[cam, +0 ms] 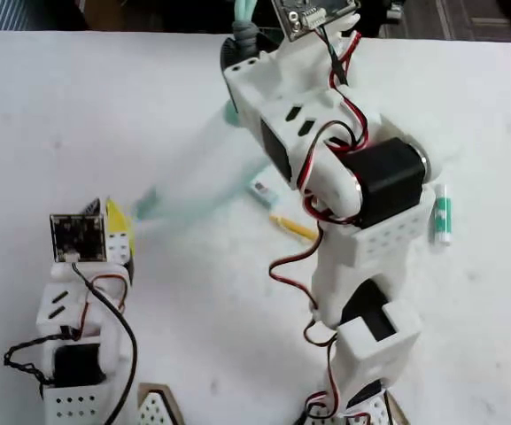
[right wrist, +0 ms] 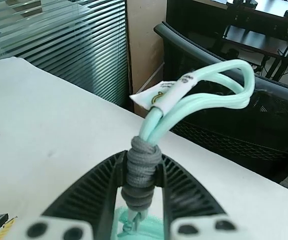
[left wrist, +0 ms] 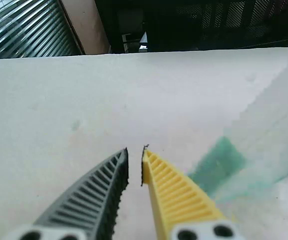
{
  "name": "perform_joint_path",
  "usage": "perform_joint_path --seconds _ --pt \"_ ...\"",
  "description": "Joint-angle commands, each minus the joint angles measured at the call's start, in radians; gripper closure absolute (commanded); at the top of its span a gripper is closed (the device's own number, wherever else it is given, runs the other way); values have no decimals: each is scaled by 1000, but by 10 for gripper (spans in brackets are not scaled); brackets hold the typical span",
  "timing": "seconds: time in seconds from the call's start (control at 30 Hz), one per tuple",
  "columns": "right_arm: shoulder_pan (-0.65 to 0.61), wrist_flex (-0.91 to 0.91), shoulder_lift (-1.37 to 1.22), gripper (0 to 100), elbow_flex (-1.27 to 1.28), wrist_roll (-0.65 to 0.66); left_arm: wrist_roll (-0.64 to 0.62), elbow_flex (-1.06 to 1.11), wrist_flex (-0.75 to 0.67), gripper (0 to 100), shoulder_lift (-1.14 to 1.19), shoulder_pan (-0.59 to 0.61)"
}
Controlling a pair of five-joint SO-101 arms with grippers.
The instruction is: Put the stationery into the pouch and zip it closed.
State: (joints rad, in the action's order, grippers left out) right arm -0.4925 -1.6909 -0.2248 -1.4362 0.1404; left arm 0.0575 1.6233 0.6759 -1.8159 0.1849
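The translucent pouch (cam: 197, 168) with mint-green trim lies slantwise across the table's middle. At its far end my right gripper (cam: 242, 40) (right wrist: 140, 157) is shut on the zipper pull (right wrist: 141, 172), a grey wrapped cord with a mint loop (right wrist: 208, 87). My left gripper (cam: 118, 226) (left wrist: 135, 152) sits by the pouch's near green corner (left wrist: 217, 162); its grey and yellow fingers are almost together with nothing between them. Outside the pouch lie a small white item (cam: 261, 190), a yellow pencil (cam: 292, 227) and a green-and-white stick (cam: 442, 214).
The right arm's white body (cam: 361, 221) spans the table's right half and partly covers the pencil. A dark chair (right wrist: 223, 125) and window blinds (right wrist: 59, 45) stand beyond the table's far edge.
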Motion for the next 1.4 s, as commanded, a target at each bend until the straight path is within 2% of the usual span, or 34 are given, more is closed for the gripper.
perform_joint_path --seconds 0.0,0.53,0.63,0.73,0.8,0.93,1.1,1.2,1.37 --pt "-7 16 39 981 -28 -5 8 -8 5 916 -13 -13" --pt "-33 -15 -45 981 -23 -5 2 -61 28 912 -13 -13" --pt "-33 -7 -76 981 -29 -5 -3 -140 91 864 -13 -19" --pt "-33 25 -87 981 -32 -5 -77 -198 147 808 -13 -19" --pt "-33 48 -85 981 -32 -5 -117 -213 175 805 -13 -28" --pt "-36 53 -85 981 -32 -5 -120 -285 173 801 -13 -131" --pt "-77 21 -58 981 -34 -5 -46 -477 175 784 -8 -426" --pt "-114 -8 -12 981 -32 -5 -46 -480 173 786 53 -533" --pt "-128 -12 28 981 -21 -5 -232 -552 117 759 300 -579"
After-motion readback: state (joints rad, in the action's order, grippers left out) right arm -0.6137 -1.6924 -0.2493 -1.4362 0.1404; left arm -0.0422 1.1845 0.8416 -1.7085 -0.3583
